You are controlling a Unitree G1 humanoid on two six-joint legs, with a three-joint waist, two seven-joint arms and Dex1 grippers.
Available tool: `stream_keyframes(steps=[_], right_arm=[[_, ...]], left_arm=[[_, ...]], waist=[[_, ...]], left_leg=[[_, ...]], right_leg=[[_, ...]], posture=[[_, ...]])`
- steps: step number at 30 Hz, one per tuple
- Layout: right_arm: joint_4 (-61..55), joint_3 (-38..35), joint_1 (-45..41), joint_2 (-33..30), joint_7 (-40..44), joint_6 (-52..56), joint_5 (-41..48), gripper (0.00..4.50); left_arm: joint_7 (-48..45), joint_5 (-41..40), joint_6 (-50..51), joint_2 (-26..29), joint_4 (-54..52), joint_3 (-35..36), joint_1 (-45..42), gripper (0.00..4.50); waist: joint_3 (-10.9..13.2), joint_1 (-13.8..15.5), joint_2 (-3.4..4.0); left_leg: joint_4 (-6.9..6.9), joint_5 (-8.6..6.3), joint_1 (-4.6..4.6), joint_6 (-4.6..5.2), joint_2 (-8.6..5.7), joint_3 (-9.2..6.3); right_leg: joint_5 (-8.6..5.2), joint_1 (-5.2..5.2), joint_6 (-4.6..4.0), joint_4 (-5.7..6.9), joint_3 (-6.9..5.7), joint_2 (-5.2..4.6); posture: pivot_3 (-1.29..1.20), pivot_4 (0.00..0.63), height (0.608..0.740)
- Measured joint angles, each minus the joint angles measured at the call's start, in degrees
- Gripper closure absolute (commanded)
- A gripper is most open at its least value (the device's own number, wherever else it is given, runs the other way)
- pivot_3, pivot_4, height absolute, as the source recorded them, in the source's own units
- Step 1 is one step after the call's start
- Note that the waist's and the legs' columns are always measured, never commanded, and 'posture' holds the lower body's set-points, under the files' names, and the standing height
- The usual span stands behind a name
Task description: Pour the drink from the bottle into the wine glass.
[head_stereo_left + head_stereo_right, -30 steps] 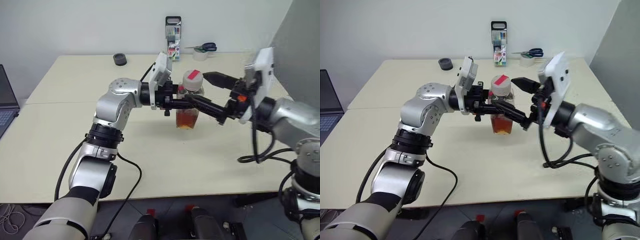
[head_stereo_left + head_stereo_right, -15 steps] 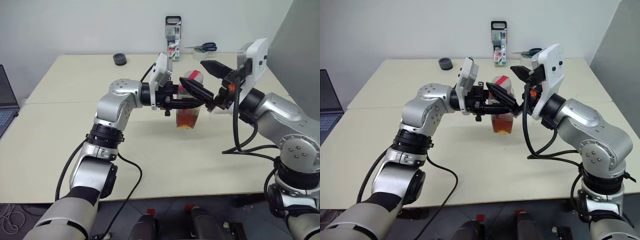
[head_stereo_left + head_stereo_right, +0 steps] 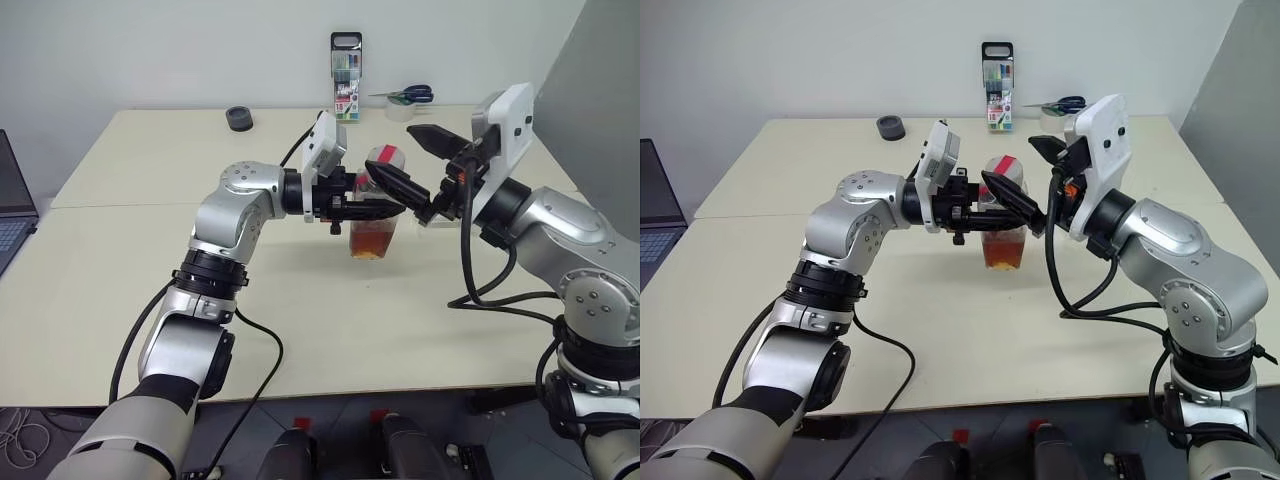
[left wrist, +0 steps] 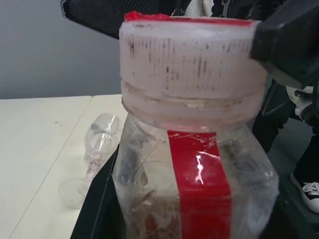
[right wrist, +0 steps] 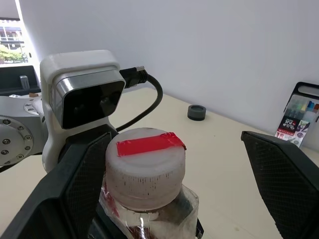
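1. One bottle (image 3: 378, 205) is held upright above the middle of the desk (image 3: 150, 250), with the amber drink (image 3: 374, 238) filling only its lower part, and the left tool (image 3: 372, 208) is clenching its body from the side, probably so that it stays steady while the top is worked on.
2. Its pale cap (image 5: 145, 167) is sitting on the neck, so the pour is judged not yet begun; a strip of red tape is lying across the cap, and a red label strip (image 4: 202, 184) is running down the front of the bottle, with no writing legible on either.
3. Spread wide and grasping nothing, the right tool (image 5: 174, 179) is straddling the cap, one finger (image 5: 65, 191) at each side and apart from it, which reads as lining up to twist the cap off.
4. Lying on its side on the desk, just behind the bottle in the left wrist view, the wine glass (image 4: 97, 149) is looking empty, so it likely needs standing up before any drink goes in.
5. Farther off, along the far edge of the desk, a pack of coloured pens (image 3: 346, 78) is standing upright; its print, apart from an "18", is too small to read. Scissors (image 3: 410, 95) are resting on a roll of tape (image 3: 401, 109) beside it, and a small dark ring (image 3: 239, 118) is lying well apart to the left.
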Motion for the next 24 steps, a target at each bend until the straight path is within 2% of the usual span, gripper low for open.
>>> stream_keyframes(steps=[14,24], right_arm=[[-2.1,-7.0,4.0,-5.9,-1.0,3.2,2.8,0.06],[-1.8,-8.4,5.9,-6.1,-1.8,4.5,5.1,0.06]], left_arm=[[-0.4,-0.1,-0.2,0.2,0.1,0.5,0.0,2.73],[-1.0,-0.1,-0.2,0.0,0.0,0.4,0.0,2.73]], waist=[[0.0,0.1,0.00],[0.0,0.1,0.00]], left_leg=[[0.00,-0.03,0.01,0.06,-0.01,-0.01],[0.00,-0.04,0.00,0.08,0.01,0.01]], right_leg=[[0.00,0.03,0.00,-0.02,0.00,0.00],[0.00,0.02,0.00,-0.01,0.02,0.01]], posture=[[0.00,0.150,0.740],[0.00,0.150,0.740]])
